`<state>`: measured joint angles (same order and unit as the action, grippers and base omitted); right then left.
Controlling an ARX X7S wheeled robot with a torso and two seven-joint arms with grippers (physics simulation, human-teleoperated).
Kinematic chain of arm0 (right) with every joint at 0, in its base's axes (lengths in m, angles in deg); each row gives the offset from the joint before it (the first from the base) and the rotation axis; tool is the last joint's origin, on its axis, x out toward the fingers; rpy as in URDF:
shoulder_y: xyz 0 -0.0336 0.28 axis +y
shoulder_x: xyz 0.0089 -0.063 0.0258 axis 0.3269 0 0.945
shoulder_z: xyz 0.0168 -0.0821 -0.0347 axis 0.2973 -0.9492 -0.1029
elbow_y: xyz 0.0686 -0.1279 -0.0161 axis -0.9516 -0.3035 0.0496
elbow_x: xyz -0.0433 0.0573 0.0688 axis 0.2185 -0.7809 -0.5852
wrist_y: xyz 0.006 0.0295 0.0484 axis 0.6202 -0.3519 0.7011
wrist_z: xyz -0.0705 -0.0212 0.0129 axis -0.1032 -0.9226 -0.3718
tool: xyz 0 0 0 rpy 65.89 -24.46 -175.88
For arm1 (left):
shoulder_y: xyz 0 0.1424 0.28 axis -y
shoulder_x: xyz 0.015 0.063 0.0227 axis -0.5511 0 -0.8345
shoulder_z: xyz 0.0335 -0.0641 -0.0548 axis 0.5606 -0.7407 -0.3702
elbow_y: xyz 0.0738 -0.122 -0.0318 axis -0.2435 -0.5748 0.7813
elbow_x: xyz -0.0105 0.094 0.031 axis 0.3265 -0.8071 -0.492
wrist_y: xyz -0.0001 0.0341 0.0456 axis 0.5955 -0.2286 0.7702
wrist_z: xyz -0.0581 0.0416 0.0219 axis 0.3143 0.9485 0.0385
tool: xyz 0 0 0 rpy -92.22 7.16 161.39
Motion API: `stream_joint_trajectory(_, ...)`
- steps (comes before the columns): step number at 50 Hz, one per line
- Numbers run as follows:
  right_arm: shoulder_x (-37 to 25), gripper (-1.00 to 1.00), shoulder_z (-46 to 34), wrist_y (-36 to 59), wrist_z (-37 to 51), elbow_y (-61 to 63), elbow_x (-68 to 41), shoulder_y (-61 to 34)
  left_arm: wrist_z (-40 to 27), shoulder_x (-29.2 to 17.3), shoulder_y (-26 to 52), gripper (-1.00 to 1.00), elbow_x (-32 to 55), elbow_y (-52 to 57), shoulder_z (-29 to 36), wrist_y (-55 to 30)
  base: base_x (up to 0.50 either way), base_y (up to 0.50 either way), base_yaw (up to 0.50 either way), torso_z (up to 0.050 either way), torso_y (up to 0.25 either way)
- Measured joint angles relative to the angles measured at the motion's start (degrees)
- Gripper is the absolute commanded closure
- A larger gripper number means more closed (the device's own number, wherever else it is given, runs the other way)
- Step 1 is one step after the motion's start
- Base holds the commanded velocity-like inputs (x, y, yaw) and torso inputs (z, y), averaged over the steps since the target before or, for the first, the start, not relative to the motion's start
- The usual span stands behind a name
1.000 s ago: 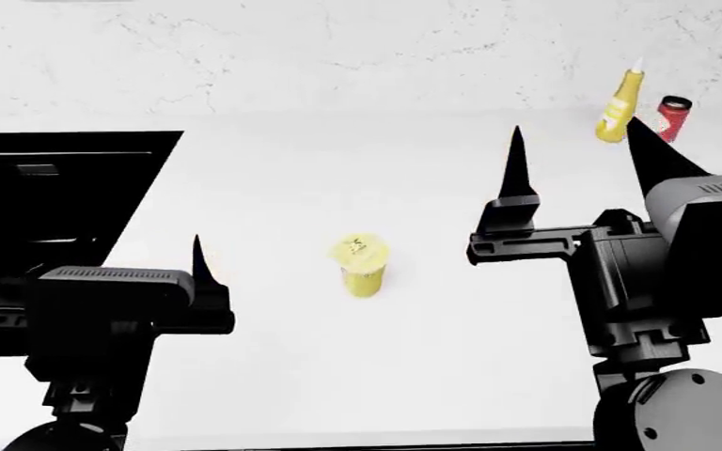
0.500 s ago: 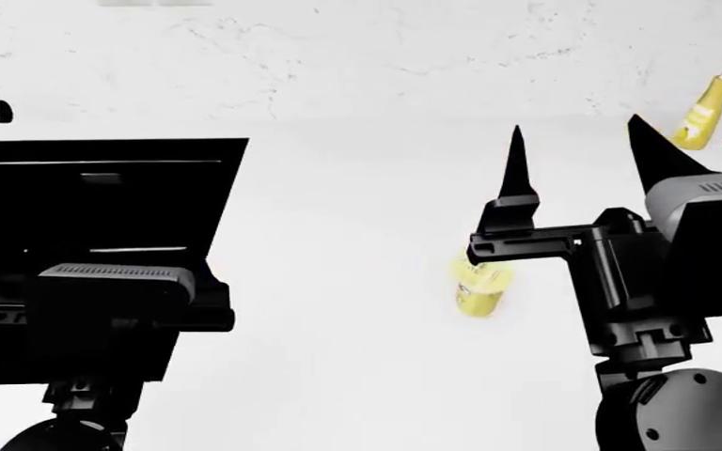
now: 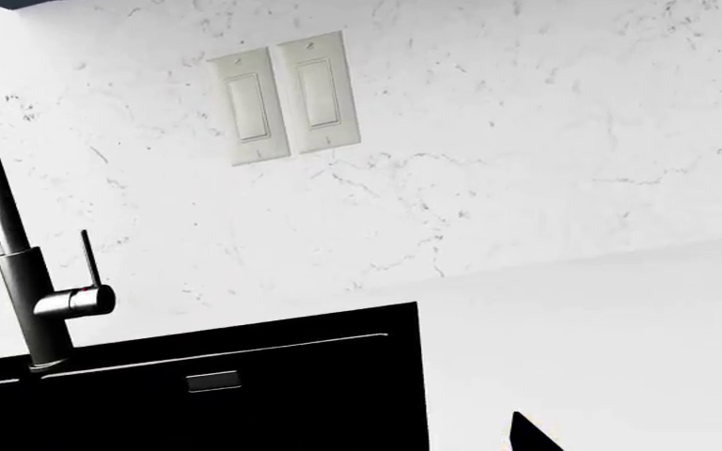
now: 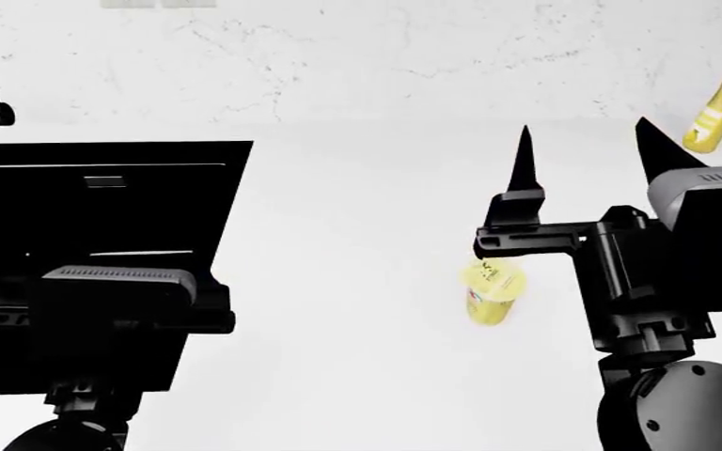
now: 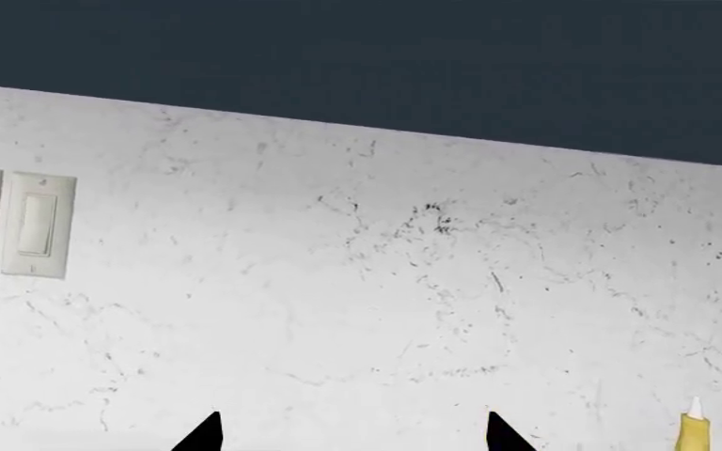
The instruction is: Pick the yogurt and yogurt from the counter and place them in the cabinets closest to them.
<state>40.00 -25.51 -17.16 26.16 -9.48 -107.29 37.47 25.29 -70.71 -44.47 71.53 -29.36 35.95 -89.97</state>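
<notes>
My head camera looks forward and steeply down over the white counter, both arms filling the lower corners and the black sink at middle left. My left wrist camera sits low near the counter, facing the marbled back wall, with the sink and faucet close at lower left. My right wrist camera aims higher at the same wall. Both wrist views share the light switches.

Yellow yogurt top visible just left of right end effector.
</notes>
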Motion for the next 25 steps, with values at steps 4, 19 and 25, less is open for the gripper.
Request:
stream_joint_trajectory(4, -0.17, -1.00, -0.20, 0.39, 0.26, 0.02, -0.06, -0.21, -0.08, -0.05, -0.12, -1.00, -0.02, -0.11, 0.06, 0.16, 0.17, 0.00, 0.00, 0.000, 0.000)
stream_joint_trajectory(19, -0.49, -1.00, -0.54, 0.55, 0.85, -0.12, -0.12, -0.23, -0.28, -0.26, -0.53, -1.00, 0.01, -0.43, 0.10, 0.72, 0.05, 0.14, 0.00, 0.000, 0.000)
stream_joint_trajectory(25, -0.02, -1.00, 0.33, 0.98, 1.74, -1.32, -1.16, 0.18, -0.37, -0.31, -0.58, -1.00, 0.04, -0.51, 0.26, 0.83, 0.00, 0.00, 0.00, 0.000, 0.000)
